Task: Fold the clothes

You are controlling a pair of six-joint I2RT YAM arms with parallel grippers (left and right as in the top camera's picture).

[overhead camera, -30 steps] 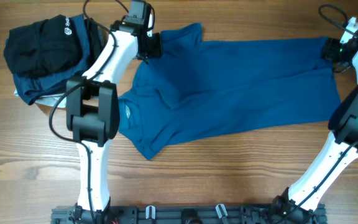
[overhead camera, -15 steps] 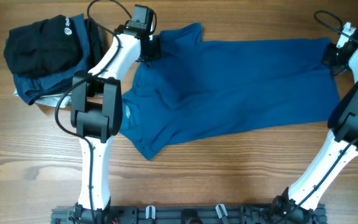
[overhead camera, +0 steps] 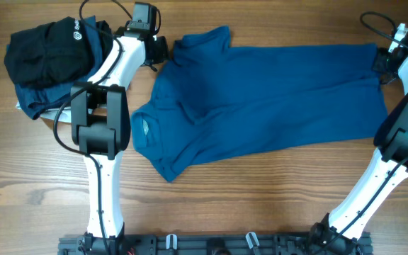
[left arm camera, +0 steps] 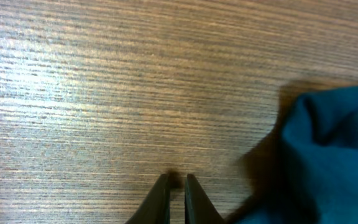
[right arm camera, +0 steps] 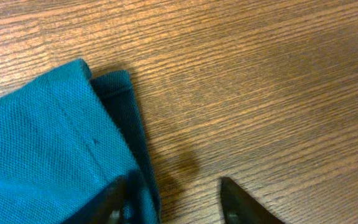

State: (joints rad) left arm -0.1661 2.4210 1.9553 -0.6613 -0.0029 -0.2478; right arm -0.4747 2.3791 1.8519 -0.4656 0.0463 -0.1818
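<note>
Wood-grain tabletop [overhead camera: 261, 191], two white arms reaching in from the near edge. Blue polo shirt [overhead camera: 275, 99] lies spread flat across the middle, collar [overhead camera: 146, 127] toward the left, hem toward the right, one short sleeve [overhead camera: 204, 41] sticking up at the far side. Left claw [left arm camera: 177, 177] sits over bare wood just left of that sleeve, fingers nearly together with only a slit between them, nothing in it, blue fabric off to its right. Right claw [right arm camera: 173, 182] is at the shirt's far-right hem corner, jaws apart: one finger at the edge of the fabric, the other over bare wood, not clamped on the cloth. Black garment [overhead camera: 44, 49] with a small white logo is piled at far left on a dark teal piece [overhead camera: 48, 95], apart from the shirt.
</note>
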